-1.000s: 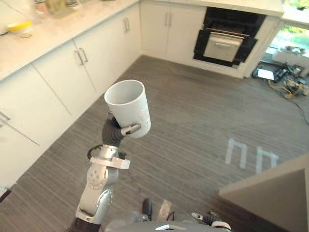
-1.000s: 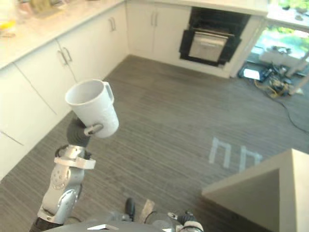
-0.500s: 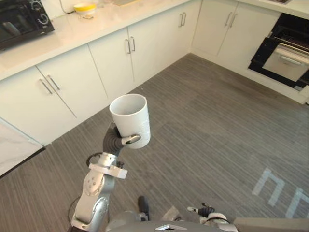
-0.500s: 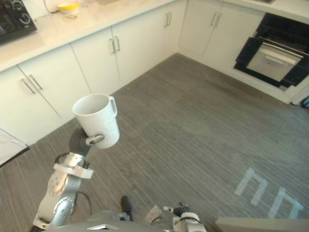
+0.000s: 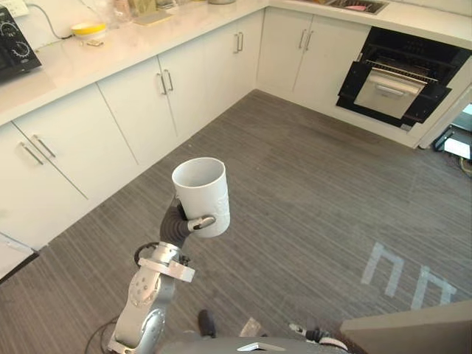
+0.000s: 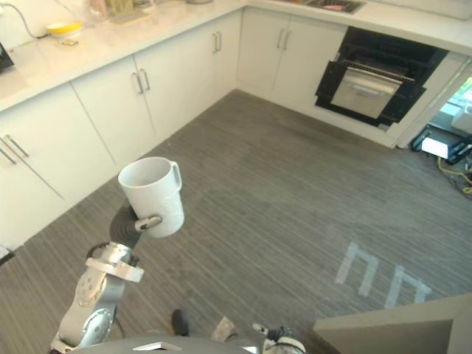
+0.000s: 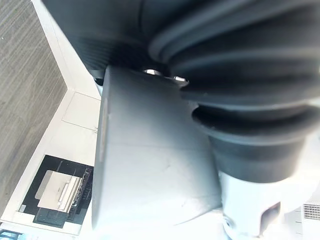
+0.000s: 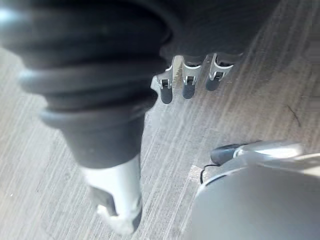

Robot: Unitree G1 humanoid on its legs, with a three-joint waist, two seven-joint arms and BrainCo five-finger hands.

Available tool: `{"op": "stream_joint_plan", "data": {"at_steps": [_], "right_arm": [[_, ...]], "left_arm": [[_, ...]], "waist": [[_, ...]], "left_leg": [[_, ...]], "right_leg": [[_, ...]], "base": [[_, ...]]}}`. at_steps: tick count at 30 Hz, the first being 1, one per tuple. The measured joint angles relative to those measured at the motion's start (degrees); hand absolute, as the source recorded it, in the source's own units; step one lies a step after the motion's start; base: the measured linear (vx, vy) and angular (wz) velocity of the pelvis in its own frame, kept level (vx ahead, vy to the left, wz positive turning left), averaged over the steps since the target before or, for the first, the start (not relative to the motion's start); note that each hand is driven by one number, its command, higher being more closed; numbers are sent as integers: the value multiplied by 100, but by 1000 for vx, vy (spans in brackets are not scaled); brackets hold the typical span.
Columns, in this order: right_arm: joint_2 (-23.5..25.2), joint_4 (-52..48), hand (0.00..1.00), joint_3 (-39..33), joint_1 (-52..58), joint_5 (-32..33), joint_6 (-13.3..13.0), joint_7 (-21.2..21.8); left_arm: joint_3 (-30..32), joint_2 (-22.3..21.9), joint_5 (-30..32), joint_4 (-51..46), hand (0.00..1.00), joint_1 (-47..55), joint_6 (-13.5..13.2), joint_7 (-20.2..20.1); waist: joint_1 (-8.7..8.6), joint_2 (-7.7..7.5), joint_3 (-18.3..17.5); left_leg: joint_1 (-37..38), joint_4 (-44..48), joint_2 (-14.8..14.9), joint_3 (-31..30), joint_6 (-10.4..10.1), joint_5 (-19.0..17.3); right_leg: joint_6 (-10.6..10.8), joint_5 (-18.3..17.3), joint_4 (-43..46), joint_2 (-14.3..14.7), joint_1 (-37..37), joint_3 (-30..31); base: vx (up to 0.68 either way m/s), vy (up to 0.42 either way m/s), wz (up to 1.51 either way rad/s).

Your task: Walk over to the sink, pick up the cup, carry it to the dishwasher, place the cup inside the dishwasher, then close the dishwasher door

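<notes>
Since half a second ago the whole view has swung. The dishwasher now sits fully in the upper right with its door tilted open, and the black appliance has slid mostly off the upper left edge. The white cup keeps its place left of centre, upright with its mouth up. The left hand is still curled round its lower wall.

A pale bench runs along the upper left over white cupboards, with a yellow bowl on it. The grey striped floor carries pale marks at the lower right.

Most of the left hand is hidden behind the cup. The right hand hangs above the floor, its fingers loose and holding nothing.
</notes>
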Motion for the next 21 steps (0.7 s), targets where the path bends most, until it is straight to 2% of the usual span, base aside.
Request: {"op": "stream_joint_plan", "data": {"at_steps": [2,3,4,5,6,7,9,10,11,12,13,14,15,16,17,18,19,20,21], "right_arm": [[12,-17,0,24,124,227,-91,95],[25,-36,0,76,120,410,-107,143],[29,-184,0,170,138,671,-102,180],[13,-243,0,211,148,848,-103,205],[1,-296,0,240,112,917,-86,248],[-5,-367,0,241,115,921,-71,272],[-38,-712,0,241,133,913,-33,335],[-28,-714,0,240,119,917,-31,340],[-7,-718,0,235,103,948,-54,366],[-15,-708,0,242,16,972,-62,401],[-18,-664,0,240,0,996,-80,411],[-36,-657,0,238,-2,1003,-97,414],[-61,-637,0,242,-15,999,-169,449],[-80,-618,0,236,-86,996,-275,484],[-100,-597,0,236,-139,992,-343,524],[-135,-595,0,242,-227,986,-464,582],[-109,-567,0,278,-299,968,-579,643],[-88,-541,0,297,-342,959,-614,673],[-43,-505,0,396,-395,953,-694,708]], "left_arm": [[-101,-47,-8,-4,100,-82,-129,-11],[-150,-60,-22,-4,100,-136,-198,-10],[-203,-84,-31,-10,100,-180,-282,-13],[-241,-138,-39,-42,100,-152,-331,-40],[-253,-219,-81,-66,100,-100,-340,-100],[-261,-233,-80,-79,100,-92,-339,-106],[-243,-352,-79,-307,100,-64,-353,-167],[-215,-397,-81,-312,100,-44,-375,-221],[-123,-411,-87,-291,100,-16,-377,-330],[-12,-433,-87,-270,100,34,-380,-413],[80,-462,-102,-237,100,73,-383,-497],[92,-470,-111,-240,100,80,-384,-532],[132,-477,-124,-243,100,111,-385,-624],[224,-500,-123,-273,100,186,-384,-703],[271,-515,-117,-285,100,221,-384,-709],[334,-562,-86,-301,100,241,-381,-692],[412,-572,-42,-300,100,228,-372,-682],[429,-582,4,-298,100,229,-370,-669],[500,-580,29,-287,100,248,-339,-626]], "waist": [[-7,-57,-87],[0,-100,-61],[-2,-103,-58],[9,-70,-58],[49,-29,-57],[67,1,-55],[144,203,102],[166,233,124],[214,244,204],[263,247,256],[285,299,278],[295,314,288],[329,315,288],[408,312,297],[470,337,307],[566,383,388],[639,278,468],[686,217,480],[702,151,477]], "left_leg": [[-157,140,2,6,-35,-127],[-367,609,50,19,-60,-373],[-750,1500,202,12,-95,-832],[-986,2182,362,-34,-80,-1099],[-1262,2971,575,-50,-252,-1262],[-1365,3260,652,-65,-355,-1331],[-1991,4912,1170,-192,-478,-1349],[-2069,5182,1246,-226,-563,-1298],[-2199,5751,1334,-355,-876,-1086],[-2392,6090,1366,-371,-1070,-1097],[-2441,5874,1270,-433,-960,-1506],[-2458,5523,1209,-459,-920,-1597],[-2473,4574,1019,-528,-911,-1583],[-2474,3356,859,-724,-1053,-1289],[-2432,2718,834,-892,-1217,-1062],[-2403,2261,876,-1163,-1464,-563],[-2358,2701,690,-1222,-1455,-395],[-2372,2972,554,-1246,-1377,-633],[-2513,3425,437,-1290,-964,-916]], "right_leg": [[-71,-67,170,22,-195,97],[-105,-110,279,17,-252,124],[-115,-183,421,55,-284,136],[-110,-257,532,131,-277,155],[-136,-323,677,214,-250,226],[-156,-348,713,236,-248,253],[-243,-619,1000,458,-170,288],[-304,-734,1087,489,-144,311],[-366,-862,1114,513,27,358],[-361,-890,1085,520,172,405],[-335,-942,1044,489,336,441],[-342,-979,1033,457,387,443],[-315,-1055,1033,354,423,481],[-291,-1139,1008,248,417,628],[-293,-1163,949,228,437,739],[-334,-1213,739,197,635,954],[-507,-1318,493,79,902,1263],[-554,-1359,472,-16,990,1372],[-312,-1238,971,-21,851,1488]], "base": [[112,-56,-5],[128,-89,-10],[101,-80,-16],[118,-70,-32],[97,-18,-35],[80,-8,-34],[28,-19,-20],[-4,-18,-12],[8,-10,-12],[75,-8,-6],[101,8,-4],[167,55,-1],[213,125,-26],[235,166,-48],[276,249,-83],[335,306,-89],[432,343,-90],[510,266,-78],[455,172,-54]]}}
